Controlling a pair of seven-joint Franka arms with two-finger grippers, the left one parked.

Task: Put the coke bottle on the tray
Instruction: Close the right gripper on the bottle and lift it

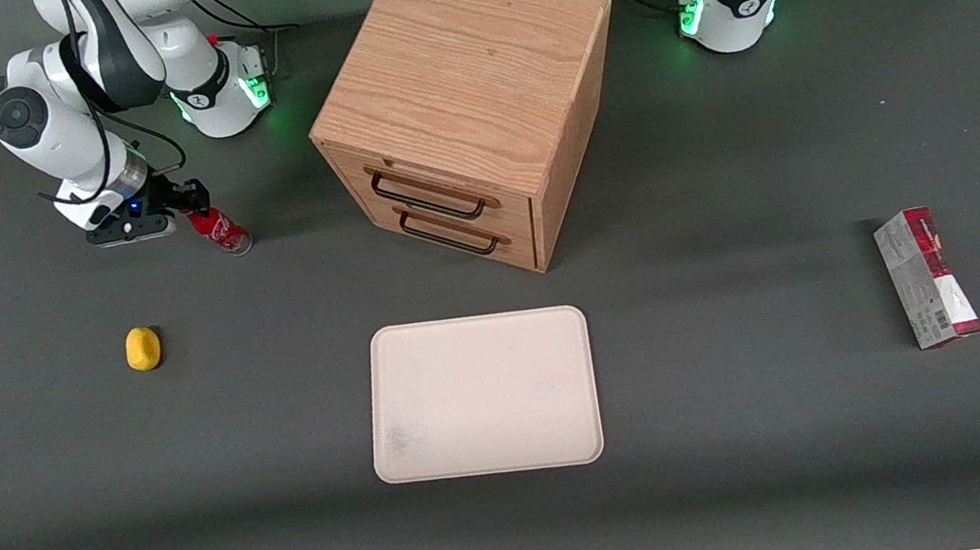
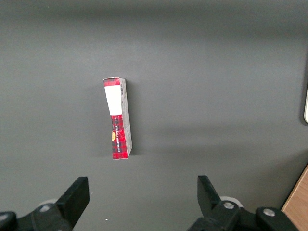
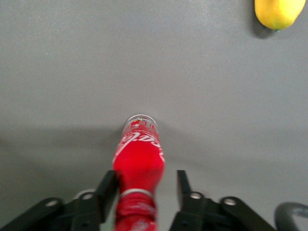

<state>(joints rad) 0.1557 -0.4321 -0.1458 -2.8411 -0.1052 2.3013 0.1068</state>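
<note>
Jaws of the gripper (image 3: pixel 144 190) stand spread around the upright coke bottle's (image 3: pixel 138 159) neck; bare mat surrounds the tray (image 1: pixel 483 396).

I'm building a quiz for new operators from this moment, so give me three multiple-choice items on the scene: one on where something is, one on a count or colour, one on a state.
1. Where is the coke bottle?
A. On the tray
B. On the table between the hand's fingers
C. In a drawer

2. How many drawer handles does the wooden cabinet show?
A. One
B. Two
C. Four

3. What is the state of the tray?
A. Empty
B. Holding the lemon
C. Holding the carton box

Answers:
1 B: the right wrist view shows the bottle's neck between the fingers, with a gap on one side.
2 B: two dark handles, one above the other.
3 A: only its smudged surface shows; lemon and carton lie on the table.
</note>
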